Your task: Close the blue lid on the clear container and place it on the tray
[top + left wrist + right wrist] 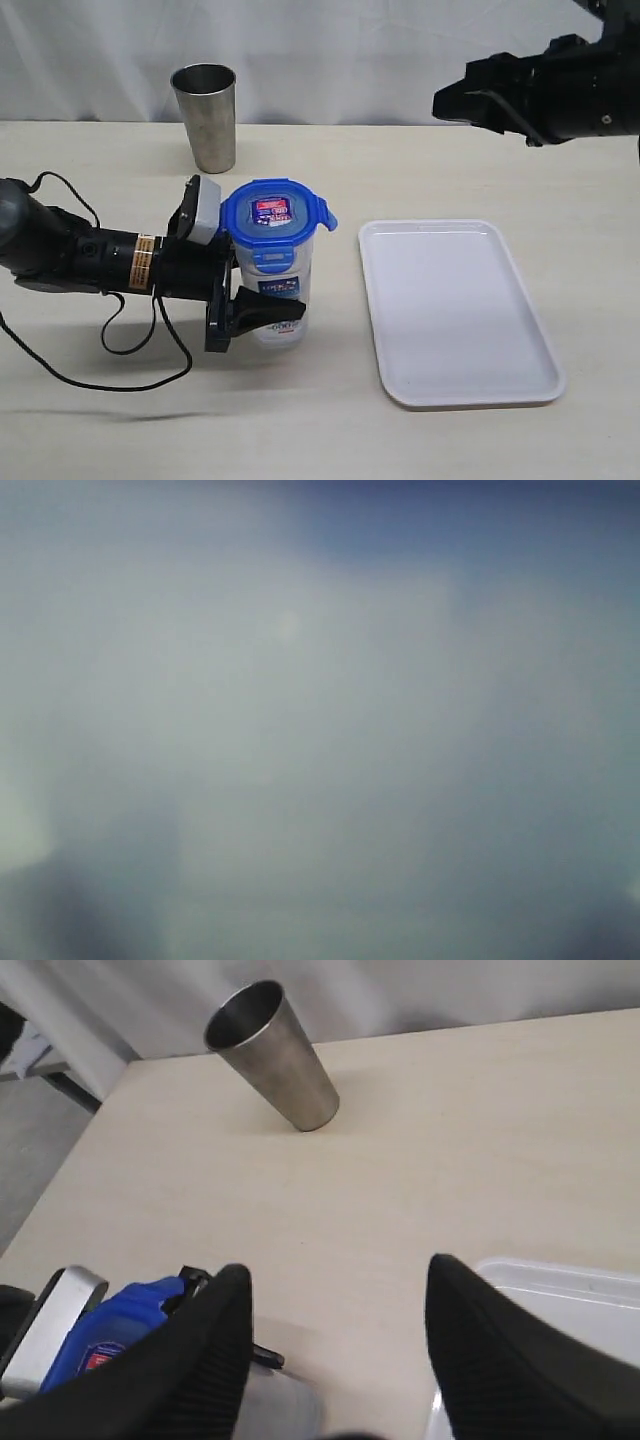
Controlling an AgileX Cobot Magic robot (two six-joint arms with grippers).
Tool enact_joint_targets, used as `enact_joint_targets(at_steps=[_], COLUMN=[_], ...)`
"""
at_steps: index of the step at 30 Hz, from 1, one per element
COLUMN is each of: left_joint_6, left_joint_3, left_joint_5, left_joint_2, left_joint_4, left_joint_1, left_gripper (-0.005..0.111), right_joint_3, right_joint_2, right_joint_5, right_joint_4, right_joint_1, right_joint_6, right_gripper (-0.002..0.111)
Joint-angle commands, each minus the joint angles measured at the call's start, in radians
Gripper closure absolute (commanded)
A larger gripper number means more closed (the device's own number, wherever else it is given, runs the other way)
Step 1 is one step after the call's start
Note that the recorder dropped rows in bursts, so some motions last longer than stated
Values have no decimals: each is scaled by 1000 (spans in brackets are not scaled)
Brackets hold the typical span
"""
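The blue lid sits on top of the clear container, so the first part of the job looks almost done. The front flap is folded down. One flap on the tray side seems to stick out a bit, so I cannot tell if every flap is snapped shut.

The container stands upright on the tabletop, just beside the tray but not on it. The tray is white and flat and has nothing in it.

The left claw is closed around the lower part of the container and holds it. The left wrist view is only a grey-blue blur, so it does not help.

The right claw is up high, well away from the lid. Its two fingers stand wide apart with nothing between them.

A steel cup stands behind the container, apart from it.

What is left, I think: press down any loose flap, then lift the container over and set it on the tray
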Motion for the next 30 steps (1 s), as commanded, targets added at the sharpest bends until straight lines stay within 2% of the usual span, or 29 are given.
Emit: enact_joint_targets(at_steps=[1,3,6,14,18,25,30], left_joint_6=[-6,-6,-6,-6,-2,-2,-2], left_joint_3=[2,2,2,2,2,2,2], left_joint_5=[-45,-45,-45,-45,-45,-45,-45], left_joint_2=[-11,-11,-11,-11,-11,-11,-11], left_joint_4=[27,27,27,27,27,20,16], left_joint_1=[2,2,2,2,2,2,2], left_gripper=[107,107,107,107,107,107,107], right_joint_3=[-100,-135,-200,-255,-255,-255,-229], right_joint_2=[28,49,93,178,236,338,373], right_joint_5=[7,57,202,357,383,376,379], right_joint_4=[-429,-542,-531,-214,-226,-47,-44], right_joint_1=[93,126,157,168,168,168,168], right_joint_6=[444,543,529,369,369,242,205], right_gripper=[58,58,58,58,58,62,62])
